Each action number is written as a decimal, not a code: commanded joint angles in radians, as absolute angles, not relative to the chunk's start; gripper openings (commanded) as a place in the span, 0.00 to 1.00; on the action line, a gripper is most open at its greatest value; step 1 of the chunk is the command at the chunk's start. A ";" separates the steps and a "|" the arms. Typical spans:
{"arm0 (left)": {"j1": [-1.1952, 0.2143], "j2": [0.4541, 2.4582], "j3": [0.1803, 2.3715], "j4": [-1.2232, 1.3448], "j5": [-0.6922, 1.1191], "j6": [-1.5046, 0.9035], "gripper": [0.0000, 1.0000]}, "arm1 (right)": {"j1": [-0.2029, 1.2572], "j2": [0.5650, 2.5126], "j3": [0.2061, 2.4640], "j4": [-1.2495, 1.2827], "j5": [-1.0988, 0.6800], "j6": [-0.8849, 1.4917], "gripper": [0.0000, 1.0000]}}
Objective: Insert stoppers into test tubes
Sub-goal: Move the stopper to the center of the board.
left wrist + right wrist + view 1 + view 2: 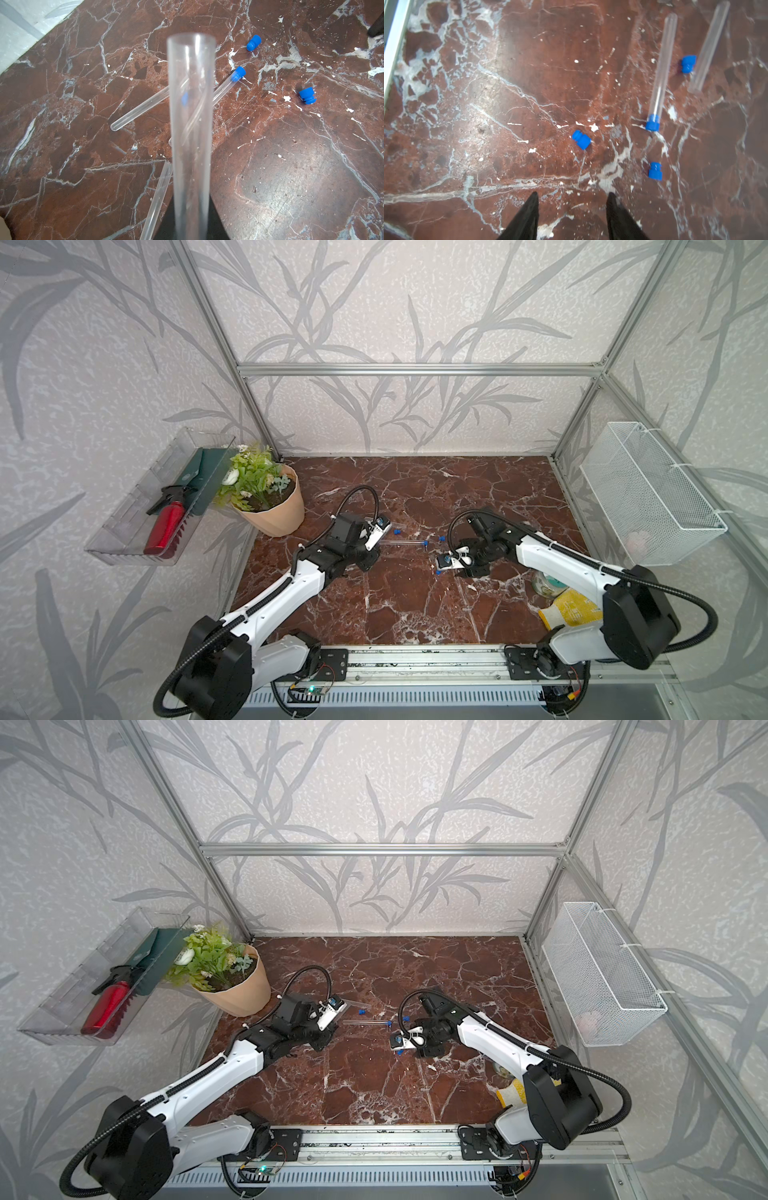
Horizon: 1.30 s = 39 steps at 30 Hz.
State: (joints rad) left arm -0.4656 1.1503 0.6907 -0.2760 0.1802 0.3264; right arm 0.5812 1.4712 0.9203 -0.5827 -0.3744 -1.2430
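1. The bench (415,605) is hard, polished marble. I judge that round glass will roll on it and small plugs will skid at a nudge.
2. My left tool (376,535) is clamped shut on the held tube (191,124). The tube's open mouth points away from the wrist, above the bench. Its gripped end is hidden.
3. My right tool (573,193) is partly open with nothing between its jaws. It hovers over the bench, short of the near stopper (581,139).
4. The capped tube (662,68) lies flat on the bench, and the bare tube (708,47) lies beside it without touching. These tubes look light, stiff, slick and probably brittle. I would take one mid-body with a mild squeeze, never at the rim.
5. The seated stopper (652,124) plugs the capped tube.
   - Three stoppers lie loose: the near stopper on its side, the second stopper (655,170), and the third stopper (688,64) just beside the bare tube.
   - They are tiny, light and ribbed, and they look slightly soft.
   - I would pinch one across its wide cap, leaving the narrow ribbed end free for the mouth.
   - An off-centre pinch would likely squirt it away.
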 commanded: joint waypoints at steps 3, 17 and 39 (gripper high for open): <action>-0.467 1.121 0.675 -0.292 0.166 0.344 0.00 | 0.631 1.592 1.001 -0.619 -0.364 -1.426 0.52; -0.467 1.074 0.641 -0.311 0.140 0.356 0.00 | 0.693 1.797 1.137 -0.548 -0.313 -1.414 0.51; -0.453 0.935 0.587 -0.310 0.008 0.163 0.00 | 0.804 1.885 1.184 -0.431 -0.414 -1.183 0.58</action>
